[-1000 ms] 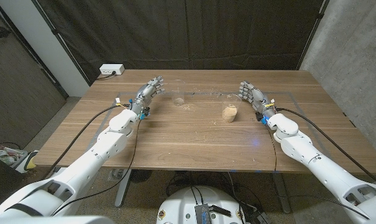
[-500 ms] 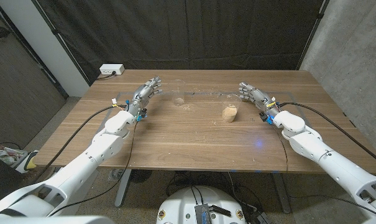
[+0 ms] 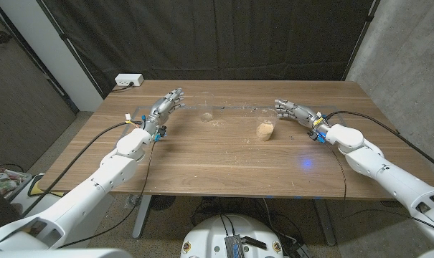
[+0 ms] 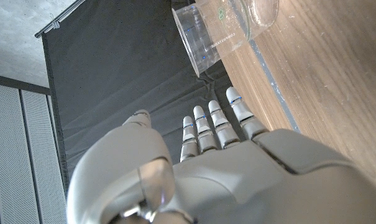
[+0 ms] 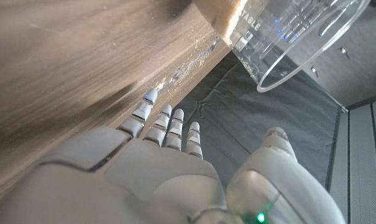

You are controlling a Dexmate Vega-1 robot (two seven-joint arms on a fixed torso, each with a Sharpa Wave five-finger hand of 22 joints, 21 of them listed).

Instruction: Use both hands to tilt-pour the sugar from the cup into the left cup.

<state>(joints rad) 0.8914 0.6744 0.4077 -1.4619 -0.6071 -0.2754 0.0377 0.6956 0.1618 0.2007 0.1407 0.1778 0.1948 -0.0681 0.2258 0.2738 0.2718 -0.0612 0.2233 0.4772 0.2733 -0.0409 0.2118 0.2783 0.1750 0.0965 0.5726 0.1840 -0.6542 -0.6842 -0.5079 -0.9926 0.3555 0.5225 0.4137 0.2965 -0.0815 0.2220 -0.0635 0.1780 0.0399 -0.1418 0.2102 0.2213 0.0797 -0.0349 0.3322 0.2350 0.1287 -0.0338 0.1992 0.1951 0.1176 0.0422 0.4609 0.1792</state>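
A clear cup (image 3: 206, 107) with a little sugar at its bottom stands at the back middle of the table; it also shows in the left wrist view as the clear cup (image 4: 215, 28). To its right stands a second clear cup (image 3: 265, 129) partly filled with brown sugar, which the right wrist view shows as the cup (image 5: 287, 31). My left hand (image 3: 166, 104) is open, fingers spread, a short way left of the left cup. My right hand (image 3: 291, 109) is open too, just right of and behind the sugar cup, touching nothing.
Spilled sugar grains (image 3: 218, 123) lie on the wood between the cups. A white power strip (image 3: 128, 80) sits at the table's back left corner. A black curtain hangs behind the table. Blue tape lines mark the tabletop (image 3: 224, 168).
Both forearms have swung outward, the right one farther to the right. The hands stay open near their cups, and the cups have not moved.
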